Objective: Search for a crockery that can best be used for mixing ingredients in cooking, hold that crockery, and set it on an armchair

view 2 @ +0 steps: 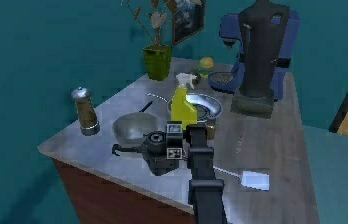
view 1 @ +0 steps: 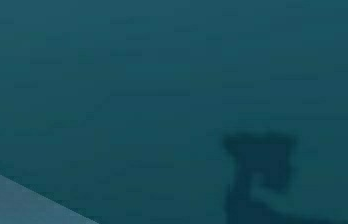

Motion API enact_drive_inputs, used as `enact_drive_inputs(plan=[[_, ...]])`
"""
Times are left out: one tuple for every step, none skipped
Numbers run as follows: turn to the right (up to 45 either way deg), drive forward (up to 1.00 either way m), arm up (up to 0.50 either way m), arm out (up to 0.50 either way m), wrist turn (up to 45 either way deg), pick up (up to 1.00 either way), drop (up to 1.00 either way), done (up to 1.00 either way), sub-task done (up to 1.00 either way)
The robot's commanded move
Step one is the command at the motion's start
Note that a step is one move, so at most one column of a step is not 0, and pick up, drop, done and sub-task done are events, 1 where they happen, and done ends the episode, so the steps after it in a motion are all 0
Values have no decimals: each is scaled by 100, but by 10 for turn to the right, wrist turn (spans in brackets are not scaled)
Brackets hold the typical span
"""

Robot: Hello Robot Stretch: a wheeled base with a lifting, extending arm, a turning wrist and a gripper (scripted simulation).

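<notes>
1. A teal wall [view 1: 172, 90] takes up the forward view. A pale grey wedge [view 1: 22, 205] sits in its bottom-left corner, cut by the edges. I cannot say what it is.
2. In the arm side view stands a counter [view 2: 282, 150] with a pale stone top on a reddish-brown front. Its front is cut off by the bottom edge.
3. A blue coffee machine [view 2: 260, 55] stands at the counter's far right. It is partly hidden by a dark object in front of it.
4. The arm [view 2: 206, 185] rises from the bottom edge across the counter and hides a strip of the top.
5. A potted plant [view 2: 158, 60] in a yellow-green pot stands at the far edge, its twigs cut off above. A framed picture [view 2: 187, 18] hangs on the wall behind it, partly hidden.
6. A wide grey dish [view 2: 210, 103] lies mid-counter, partly hidden by a yellow spray bottle [view 2: 185, 105] in front of it.
7. The bowl [view 2: 134, 126], round and metal-grey, sits on the counter left of the bottle.
8. The gripper [view 2: 127, 150] lies just in front of the bowl. With the bowl behind its fingers, I cannot tell whether it grasps anything.
9. A brown shaker [view 2: 83, 110] stands upright left of the bowl.
10. A small white flat thing [view 2: 254, 180] lies right of the arm, too small to name.
11. A blue blob [view 2: 227, 40] and a yellowish blob [view 2: 206, 64] sit left of the coffee machine, too small to make out.
</notes>
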Motion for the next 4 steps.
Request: enact_drive_inputs(plan=[[0, 0, 0, 0, 0, 100, 0, 0, 0], [0, 0, 10, 0, 0, 0, 0, 0, 0], [0, 0, 2, 0, 0, 0, 0, 0, 0], [0, 0, 0, 0, -450, 0, 0, 0, 0]])
